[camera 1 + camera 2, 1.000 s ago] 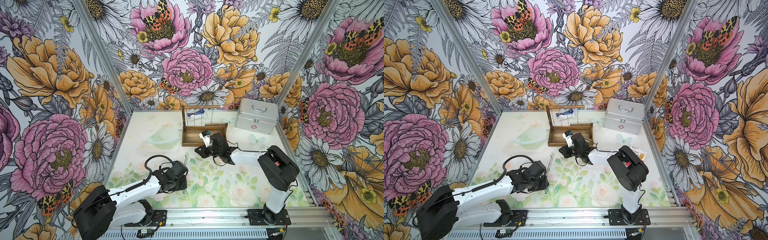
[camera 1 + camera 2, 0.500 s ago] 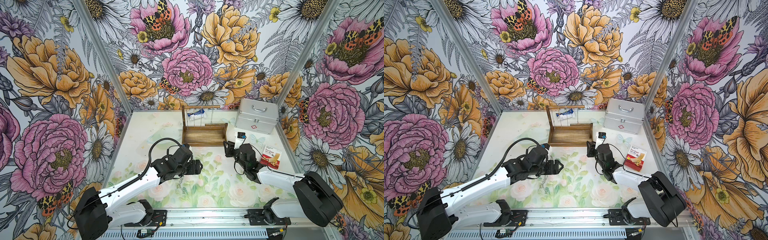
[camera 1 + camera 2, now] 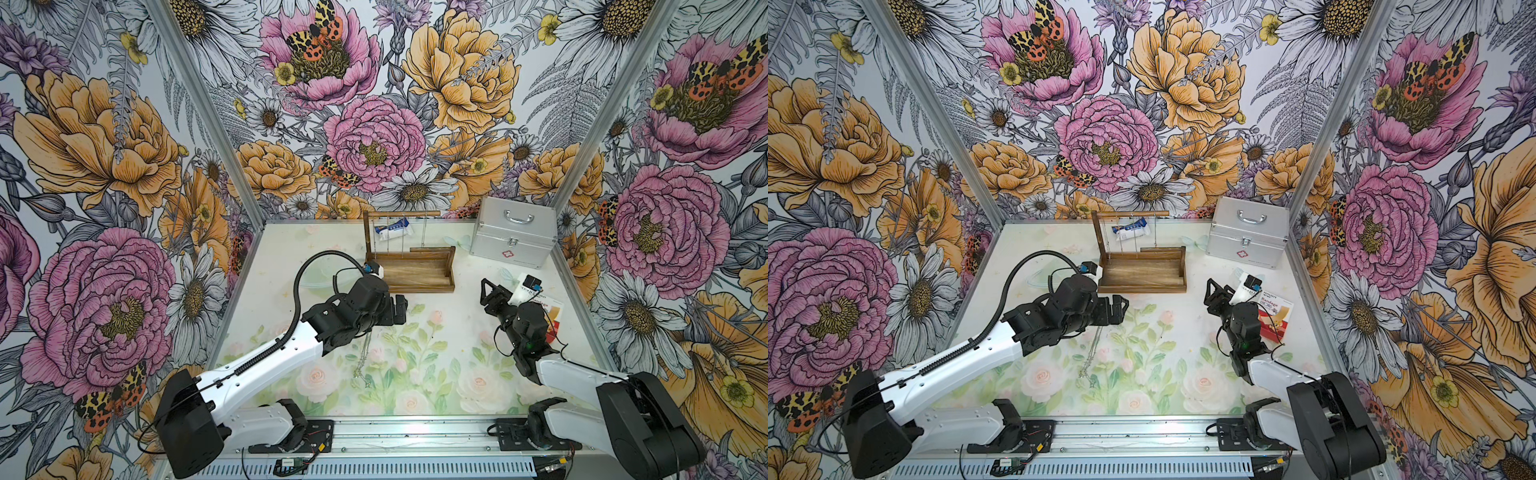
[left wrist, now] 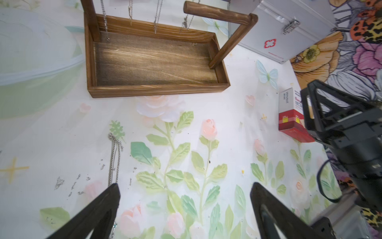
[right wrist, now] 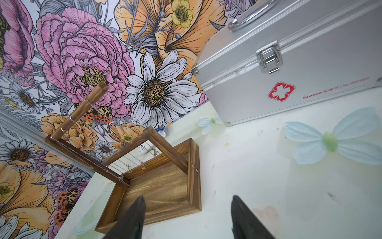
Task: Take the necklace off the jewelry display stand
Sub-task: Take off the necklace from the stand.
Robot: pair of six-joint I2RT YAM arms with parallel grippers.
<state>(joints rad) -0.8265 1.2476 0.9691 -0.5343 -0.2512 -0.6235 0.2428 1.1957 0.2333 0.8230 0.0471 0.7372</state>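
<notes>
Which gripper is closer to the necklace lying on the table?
Left. The left gripper hangs open right over the necklace, with the chain running beside one finger. The right gripper is well off to the side, by the red box.

necklace (image 3: 362,357) on table (image 3: 457,332) before jewelry display stand (image 3: 415,276), case (image 3: 513,243) at right

**Materials and surface finish**

Jewelry display stand (image 4: 157,62): brown-stained wood, visible grain, matt to satin. Necklace (image 4: 112,157): bright silver metal chain, fine links. First-aid case (image 5: 289,68): brushed silver metal panels, matt; latch (image 5: 269,59) and handle (image 5: 248,18) polished, glossy. Tabletop (image 4: 227,128): smooth printed floral surface, matt, with dark scuff marks. Bandage box (image 4: 291,122): glossy printed card. Fingers (image 4: 97,213) of the left gripper (image 4: 185,184): black matt plastic.
</notes>
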